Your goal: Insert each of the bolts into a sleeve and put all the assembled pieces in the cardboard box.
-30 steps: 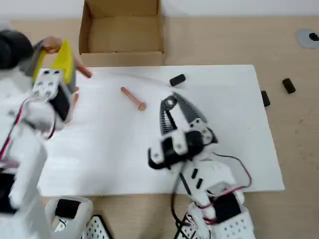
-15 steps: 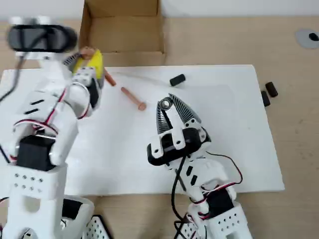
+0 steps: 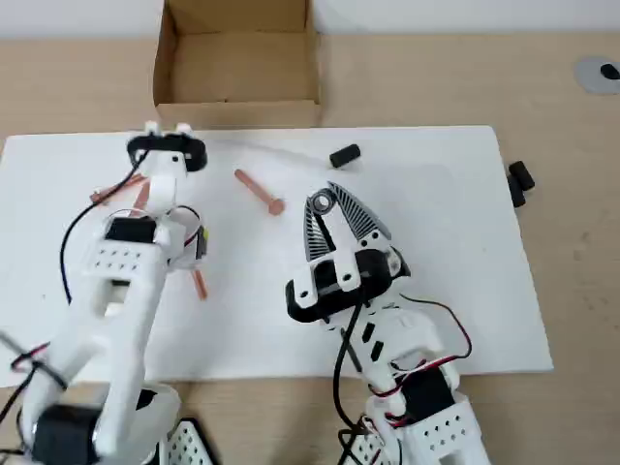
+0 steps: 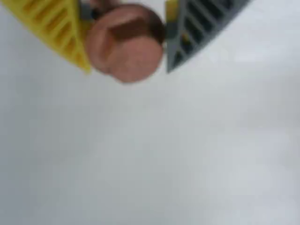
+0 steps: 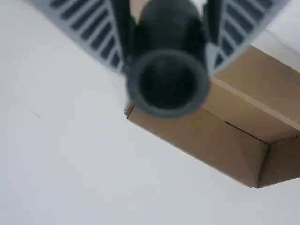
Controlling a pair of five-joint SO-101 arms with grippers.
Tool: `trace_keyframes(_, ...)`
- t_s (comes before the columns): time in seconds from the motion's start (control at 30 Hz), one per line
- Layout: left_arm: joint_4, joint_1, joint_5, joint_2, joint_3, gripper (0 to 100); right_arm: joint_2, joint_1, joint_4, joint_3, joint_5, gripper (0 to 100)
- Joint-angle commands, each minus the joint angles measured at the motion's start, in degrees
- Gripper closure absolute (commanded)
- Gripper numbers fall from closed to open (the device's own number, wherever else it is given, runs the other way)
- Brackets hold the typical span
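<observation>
Plainly, the left jaws were clamped on a copper bolt [image 4: 125, 44] over the white mat [image 3: 455, 291], while the right jaws gripped a black sleeve [image 5: 167, 84], aimed toward the cardboard box [image 3: 237, 114] on the counter [image 3: 436, 77].

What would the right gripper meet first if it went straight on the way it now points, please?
Most likely the cardboard box: the right gripper, shut on a sleeve, points at its near corner; the loose sleeve on the mat looks just off that line.
</observation>
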Motion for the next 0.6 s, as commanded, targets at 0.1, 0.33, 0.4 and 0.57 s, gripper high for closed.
trace_keyframes(0.1,0.00,0.09,-0.62,9.01,-10.02,99,-2.33,-0.31,-1.41,-0.31,-0.44,98.9)
trace_keyframes(0.33,-1.93,2.73,-1.41,15.25,-11.08,99,-2.33,-0.31,3.25,-3.30,-0.44,98.9)
trace_keyframes(0.4,-1.93,2.90,-1.23,15.34,-10.99,99,-2.33,-0.31,7.65,-5.32,-0.53,98.9)
trace_keyframes(0.57,-1.76,3.43,1.14,15.34,-10.90,99,-2.33,1.27,11.34,-8.22,-3.43,98.9)
